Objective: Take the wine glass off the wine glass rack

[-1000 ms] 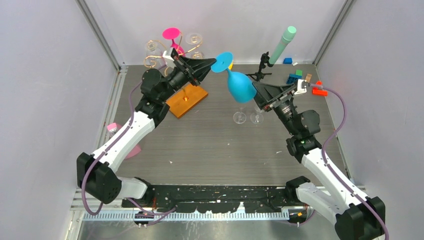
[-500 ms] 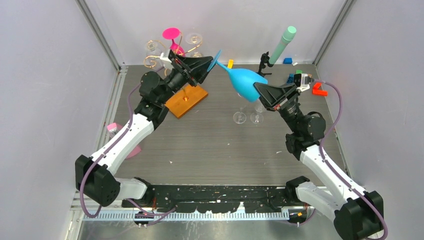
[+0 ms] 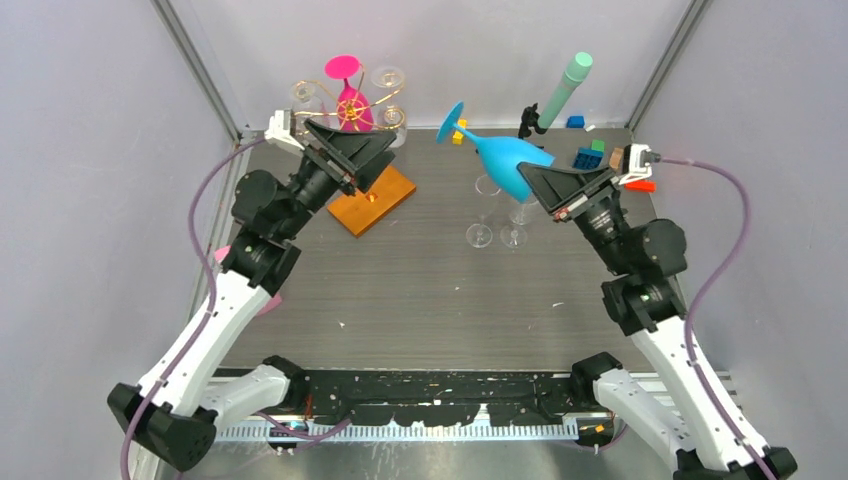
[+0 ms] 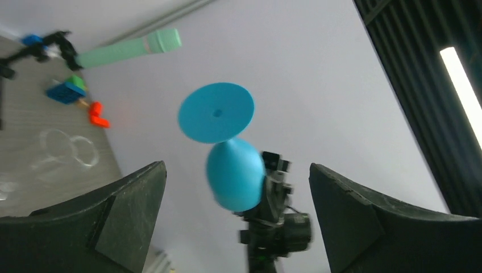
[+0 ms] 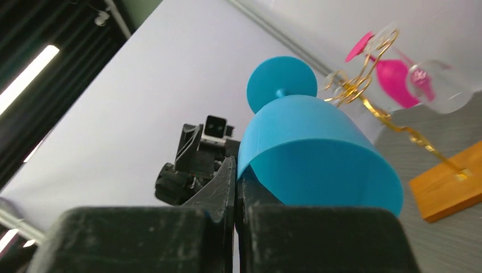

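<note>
The blue wine glass [image 3: 505, 160] hangs in the air over the back middle of the table, tilted with its foot up and to the left. My right gripper [image 3: 532, 180] is shut on the rim of its bowl; in the right wrist view the gripper [image 5: 235, 176] pinches the edge of the blue bowl [image 5: 318, 153]. My left gripper [image 3: 372, 150] stands open and holds nothing, just in front of the gold wine glass rack [image 3: 372, 100] on its orange base [image 3: 385, 195]. Through the open left gripper [image 4: 237, 168] the glass [image 4: 234, 182] shows at a distance. A pink glass [image 3: 352, 100] hangs on the rack.
Clear glasses [image 3: 388, 77] hang on the rack too. Two clear glasses [image 3: 480, 235] stand on the table under the blue one. A black tripod stand with a mint tube [image 3: 565, 85] and coloured blocks [image 3: 590, 155] are at the back right. A pink object [image 3: 228, 255] lies at the left edge.
My left gripper opened, let go of the blue glass's foot and drew back left to the rack. My right gripper shut on the bowl's rim, and the glass stayed tilted in the air.
</note>
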Controlling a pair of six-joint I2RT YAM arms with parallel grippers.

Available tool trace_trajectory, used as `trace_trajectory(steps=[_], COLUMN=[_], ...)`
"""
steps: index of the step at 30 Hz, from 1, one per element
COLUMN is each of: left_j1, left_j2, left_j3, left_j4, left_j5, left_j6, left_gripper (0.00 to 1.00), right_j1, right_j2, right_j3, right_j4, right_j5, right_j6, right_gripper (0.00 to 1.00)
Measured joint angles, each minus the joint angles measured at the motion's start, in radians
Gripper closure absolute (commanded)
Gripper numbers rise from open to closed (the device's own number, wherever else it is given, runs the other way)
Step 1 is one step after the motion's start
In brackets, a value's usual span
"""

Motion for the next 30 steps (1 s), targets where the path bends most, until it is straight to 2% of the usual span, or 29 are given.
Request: trace_trajectory(steps=[4,8,11,13,18,23,30], left_j1=[0.031,0.036,0.035,0.035,0.035,0.035,0.035], left_j2=[-0.043,-0.018,-0.031,-0.052,-0.084,-0.078,-0.011], left_j3=[0.042,0.268,0.396,0.414,0.398,0.352,0.363], left_j4=[-0.185,-0.505,-0.658,-0.720,-0.837,-0.893,-0.987], left_j5=[-0.014,-0.064,-0.142,-0.193,-0.289,-0.349,-0.430], left_j6=[0.271,0.622,0.832,0.927,1.059,1.115,1.134], left_gripper=[0.00,0.00,0.00,0.00,0.00,0.00,0.00], right_j1=[0.000,0.000,0.000,0.000,0.000,0.000,-0.002], right_j2=[-0.038,-0.023,0.020,0.053,0.162,0.277,0.460], right_j3=[0.168,0.351,0.449,0.481,0.530,0.537,0.554], right_j4=[-0.318,-0.653,-0.843,-0.934,-1.175,-1.298,-1.333], right_j5=[0.103,0.245,0.345,0.404,0.614,0.807,0.844], right_j6=[-0.202,-0.392,-0.487,-0.528,-0.624,-0.713,-0.818], right_gripper=[1.00,1.00,1.00,1.00,1.00,1.00,1.00])
